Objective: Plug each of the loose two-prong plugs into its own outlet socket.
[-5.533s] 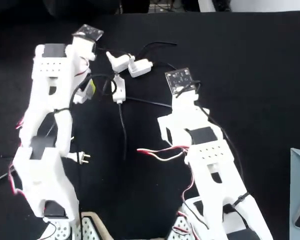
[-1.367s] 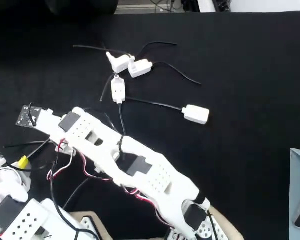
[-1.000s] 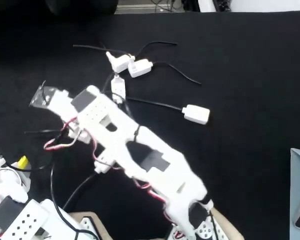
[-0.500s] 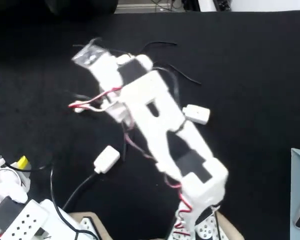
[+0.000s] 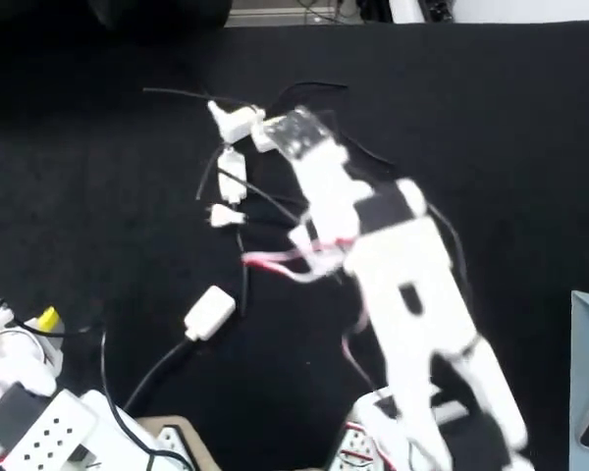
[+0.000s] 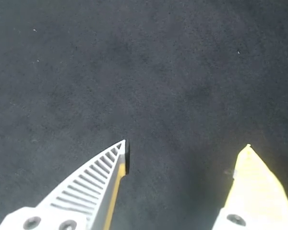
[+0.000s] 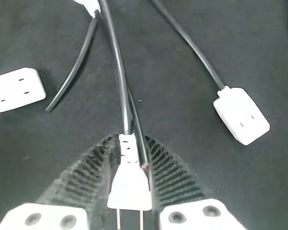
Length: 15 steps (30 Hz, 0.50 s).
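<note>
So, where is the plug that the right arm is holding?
In the right wrist view, the plug is clamped in the right gripper, its cord running out between two white sockets.

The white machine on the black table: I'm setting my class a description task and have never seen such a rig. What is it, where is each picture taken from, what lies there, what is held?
These are two small white robot arms, each ending in a two-fingered gripper. The high view looks down over the black table; the other two come from cameras on the arms' wrists. On the table lie a white socket block on a black cable, a loose plug and more white cable ends. The right gripper is shut on a white two-prong plug. The left gripper is open, holding nothing, over bare table.
</note>
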### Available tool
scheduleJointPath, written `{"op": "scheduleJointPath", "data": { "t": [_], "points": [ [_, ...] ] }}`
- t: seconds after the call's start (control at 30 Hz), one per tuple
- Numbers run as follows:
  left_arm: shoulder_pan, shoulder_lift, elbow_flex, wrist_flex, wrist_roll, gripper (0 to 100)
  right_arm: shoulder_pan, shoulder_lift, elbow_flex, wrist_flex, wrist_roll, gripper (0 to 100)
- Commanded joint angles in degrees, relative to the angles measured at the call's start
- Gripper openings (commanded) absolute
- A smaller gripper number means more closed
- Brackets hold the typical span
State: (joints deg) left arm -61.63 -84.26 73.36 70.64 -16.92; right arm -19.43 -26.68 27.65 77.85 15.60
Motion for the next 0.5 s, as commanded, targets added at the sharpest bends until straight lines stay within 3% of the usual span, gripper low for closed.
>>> {"op": "scheduleJointPath", "data": {
  "t": [0.0, 0.27, 0.4, 0.47],
  "points": [
    [6.81, -0.26, -2.24, 0.88, 0.0, 35, 1.41, -14.29, 11.3, -7.12, -0.79, 1.1],
    [22.37, -0.26, -1.63, 0.7, -0.09, 35, 1.32, -23.25, 23.6, -14.59, -3.6, 1.2],
    [26.77, -0.26, -0.31, 0.7, -0.09, 35, 1.32, -21.49, 29.05, -20.04, -3.69, 2.1],
    [28.26, -0.26, 0.84, 0.53, -0.09, 35, 1.41, -20.09, 30.29, -21.36, -3.69, 7.4]
  ]
}}
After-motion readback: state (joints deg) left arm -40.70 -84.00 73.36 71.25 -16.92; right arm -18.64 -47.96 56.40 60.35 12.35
